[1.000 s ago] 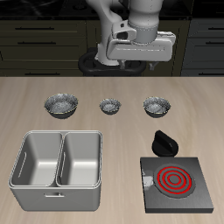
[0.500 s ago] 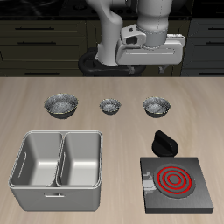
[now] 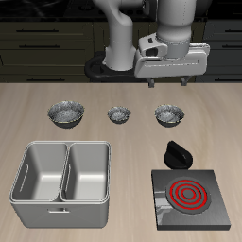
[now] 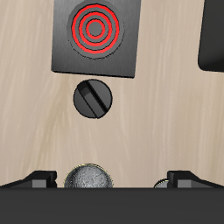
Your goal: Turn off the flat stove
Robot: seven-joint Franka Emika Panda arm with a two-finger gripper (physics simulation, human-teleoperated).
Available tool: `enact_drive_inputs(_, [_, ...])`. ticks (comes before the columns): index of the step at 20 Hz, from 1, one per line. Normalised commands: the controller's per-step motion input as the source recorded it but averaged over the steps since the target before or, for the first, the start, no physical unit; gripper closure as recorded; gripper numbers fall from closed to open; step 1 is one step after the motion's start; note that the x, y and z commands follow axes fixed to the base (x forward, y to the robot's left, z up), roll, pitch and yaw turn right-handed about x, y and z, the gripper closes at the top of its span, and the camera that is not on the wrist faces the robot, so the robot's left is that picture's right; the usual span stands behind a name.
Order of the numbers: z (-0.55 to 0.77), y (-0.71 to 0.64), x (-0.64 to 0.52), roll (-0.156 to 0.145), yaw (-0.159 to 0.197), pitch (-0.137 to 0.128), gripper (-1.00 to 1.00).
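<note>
The flat stove point(image 3: 189, 197) is a dark square plate near the table's front edge, and its spiral coil rings glow red. Its black knob point(image 3: 178, 153) sits just behind the plate. My gripper point(image 3: 170, 83) hangs high above the back of the table, above a small steel bowl point(image 3: 169, 114) and well behind the knob. The jaws are wide apart and hold nothing. In the wrist view the stove point(image 4: 96, 35), the knob point(image 4: 93, 98) and the gripper point(image 4: 112, 182) show, with both fingertips point(image 4: 39, 180) clear of everything.
Three small steel bowls stand in a row at mid-table, including the ones at the end point(image 3: 66, 114) and in the middle point(image 3: 118, 114). A steel double-basin tray point(image 3: 21, 180) stands near the front edge beside the stove. One bowl point(image 4: 87, 179) shows between the fingers.
The gripper has moved sideways along the back of the table toward the stove's side and dropped a little. It stays open. Nothing on the table has moved.
</note>
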Motion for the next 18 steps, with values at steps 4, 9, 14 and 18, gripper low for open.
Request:
enact_drive_inputs(4, [0.01,0.12,0.19,-0.005,0.009,-0.007,-1.0])
enact_drive_inputs(9, [-0.01,0.06,0.25,-0.002,0.008,0.024,-1.0])
enact_drive_inputs(14, [-0.03,0.05,0.2,-0.018,-0.001,0.018,-1.0])
enact_drive_inputs(18, [-0.07,0.12,0.16,-0.002,0.008,0.017,-1.0])
